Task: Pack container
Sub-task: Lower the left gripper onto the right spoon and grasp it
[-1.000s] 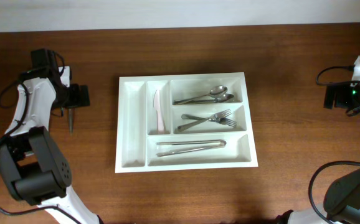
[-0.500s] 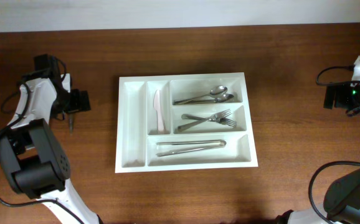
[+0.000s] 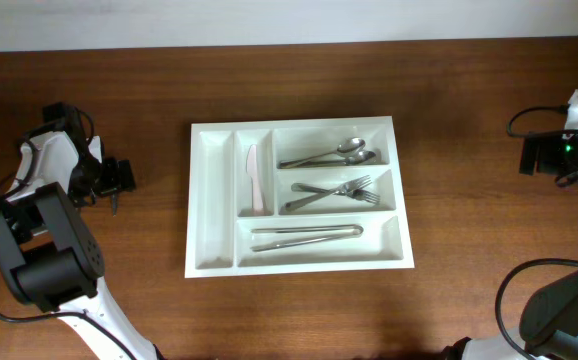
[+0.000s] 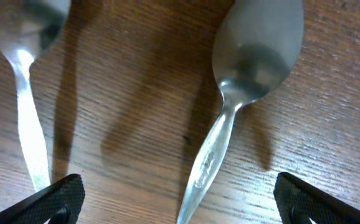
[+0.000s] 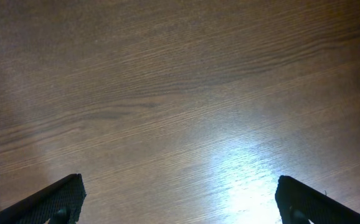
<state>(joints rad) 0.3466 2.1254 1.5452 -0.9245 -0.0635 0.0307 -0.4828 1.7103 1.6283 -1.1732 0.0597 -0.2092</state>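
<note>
Jaws wide, the left gripper is drawn farther left of the container, over two spoons probably awaiting packing.

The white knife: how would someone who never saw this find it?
Find the big white tray in the middle of the brown table. The knife lies alone in the narrow slot beside the wide ones. It is white all over; the spoons, forks and tongs are shiny metal.

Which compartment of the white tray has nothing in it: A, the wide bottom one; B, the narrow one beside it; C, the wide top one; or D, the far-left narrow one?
D: the far-left narrow compartment of the container shows only bare white plastic.
</note>
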